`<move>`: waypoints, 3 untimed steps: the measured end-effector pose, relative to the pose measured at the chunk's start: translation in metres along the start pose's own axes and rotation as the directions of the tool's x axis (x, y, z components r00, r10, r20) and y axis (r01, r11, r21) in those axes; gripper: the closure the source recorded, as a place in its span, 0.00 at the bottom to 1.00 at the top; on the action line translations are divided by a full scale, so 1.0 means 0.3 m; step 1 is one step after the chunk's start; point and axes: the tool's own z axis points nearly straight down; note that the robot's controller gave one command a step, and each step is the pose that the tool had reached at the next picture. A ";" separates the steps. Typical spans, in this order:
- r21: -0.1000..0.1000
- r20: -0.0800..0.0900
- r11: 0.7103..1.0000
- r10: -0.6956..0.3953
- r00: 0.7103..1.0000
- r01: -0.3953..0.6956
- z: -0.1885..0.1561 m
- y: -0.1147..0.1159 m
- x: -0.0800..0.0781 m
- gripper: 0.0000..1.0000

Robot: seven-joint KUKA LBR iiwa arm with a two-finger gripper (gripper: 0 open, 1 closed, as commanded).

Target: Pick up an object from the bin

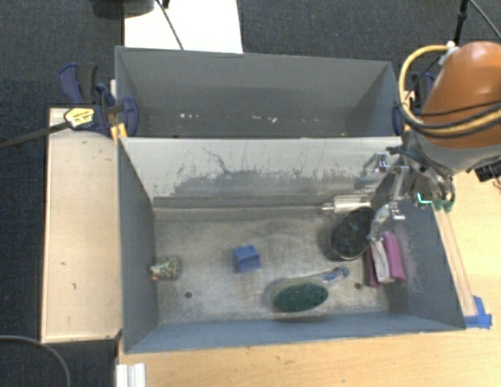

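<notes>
My gripper hangs low at the bin's right side, just above a purple and pink block-shaped thing that lies against the right wall. Directly left of it is a black round thing with a short silvery handle pointing left along the back. Nothing is visibly held in the gripper.
A dark green oval brush with a blue handle lies near the front wall. A small blue cube sits mid-floor, and a little brownish-green lump lies at the left wall. The arm's orange cover and cables overhang the right rim.
</notes>
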 end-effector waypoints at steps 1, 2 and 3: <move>-0.001 0.000 1.000 0.022 1.000 -0.022 0.334 0.014 -0.049 0.00; -0.003 0.019 0.987 0.161 0.987 -0.161 0.412 -0.059 -0.072 0.00; -0.006 0.022 0.987 0.161 0.987 -0.161 0.412 -0.055 -0.076 1.00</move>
